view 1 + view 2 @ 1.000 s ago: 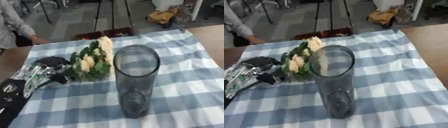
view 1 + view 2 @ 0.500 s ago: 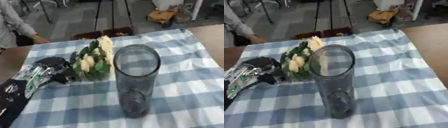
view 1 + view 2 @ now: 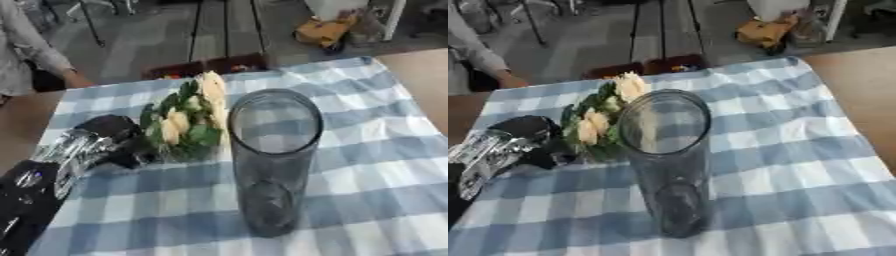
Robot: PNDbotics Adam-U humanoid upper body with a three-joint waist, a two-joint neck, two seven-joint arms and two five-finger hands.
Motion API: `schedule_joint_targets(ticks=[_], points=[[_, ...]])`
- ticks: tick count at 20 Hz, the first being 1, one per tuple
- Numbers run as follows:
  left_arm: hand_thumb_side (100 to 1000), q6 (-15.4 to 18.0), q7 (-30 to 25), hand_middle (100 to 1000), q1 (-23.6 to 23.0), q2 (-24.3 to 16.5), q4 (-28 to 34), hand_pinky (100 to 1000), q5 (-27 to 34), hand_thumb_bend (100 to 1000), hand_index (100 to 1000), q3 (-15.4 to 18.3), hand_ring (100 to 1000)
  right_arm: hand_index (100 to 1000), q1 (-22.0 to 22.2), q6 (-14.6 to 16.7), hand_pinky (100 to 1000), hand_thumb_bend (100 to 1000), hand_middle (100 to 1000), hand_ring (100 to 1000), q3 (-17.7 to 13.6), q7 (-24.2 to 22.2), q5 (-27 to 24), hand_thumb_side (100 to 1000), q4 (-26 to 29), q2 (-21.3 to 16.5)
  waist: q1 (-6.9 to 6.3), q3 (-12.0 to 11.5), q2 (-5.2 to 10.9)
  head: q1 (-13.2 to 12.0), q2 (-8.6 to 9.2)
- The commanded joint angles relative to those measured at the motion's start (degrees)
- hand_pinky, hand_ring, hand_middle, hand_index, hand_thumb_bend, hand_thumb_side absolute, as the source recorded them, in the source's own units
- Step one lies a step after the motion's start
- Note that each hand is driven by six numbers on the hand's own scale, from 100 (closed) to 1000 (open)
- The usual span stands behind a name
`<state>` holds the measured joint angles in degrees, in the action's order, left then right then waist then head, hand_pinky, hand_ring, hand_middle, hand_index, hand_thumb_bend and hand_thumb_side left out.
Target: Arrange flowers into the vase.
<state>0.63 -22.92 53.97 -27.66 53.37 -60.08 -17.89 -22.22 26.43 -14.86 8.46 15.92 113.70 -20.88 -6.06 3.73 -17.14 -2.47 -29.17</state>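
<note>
Item: glass vase (image 3: 273,160), clear, tall, upright at table centre on a blue-and-white checked cloth (image 3: 376,170), holding no flowers.
Item: bunch of flowers (image 3: 185,125), cream blooms with green leaves, lying on the cloth at the vase's 10 o'clock, just beside its rim.
Item: left hand (image 3: 109,142), black and silver, entering from 8 o'clock, fingers curled round the stem end of the bunch.
Right hand: in neither view.

Left hand (image 3: 105,145) reaches in from the left, fingers curled.
</note>
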Motion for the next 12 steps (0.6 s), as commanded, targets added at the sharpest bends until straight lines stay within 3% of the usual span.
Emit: schedule_joint_targets(ticks=[1, 9, 12], points=[[628, 0.2, 0.27, 689, 1.05, -0.7, -0.5, 395, -0.44, 299, 795, 0.71, 602, 812, -0.45, -0.09, 813, 100, 512, 806, -0.5, 0.31, -0.32, 746, 0.89, -0.63, 0.28, 0.02, 0.85, -0.2, 0.53], [549, -1.3, 2.29, 607, 1.04, -0.22, -2.28, 280, -0.34, 116, 745, 1.62, 514, 812, -0.29, -0.19, 813, 100, 509, 804, -0.5, 0.28, -0.48, 748, 0.89, -0.51, 0.29, 0.09, 0.7, -0.2, 0.66], [549, -1.73, 2.57, 573, 1.01, -0.15, -2.76, 244, -0.07, 100, 725, 1.87, 483, 812, -0.25, -0.19, 814, 100, 509, 804, -0.52, 0.25, -0.53, 747, 0.89, -0.5, 0.32, 0.12, 0.63, -0.19, 0.56]])
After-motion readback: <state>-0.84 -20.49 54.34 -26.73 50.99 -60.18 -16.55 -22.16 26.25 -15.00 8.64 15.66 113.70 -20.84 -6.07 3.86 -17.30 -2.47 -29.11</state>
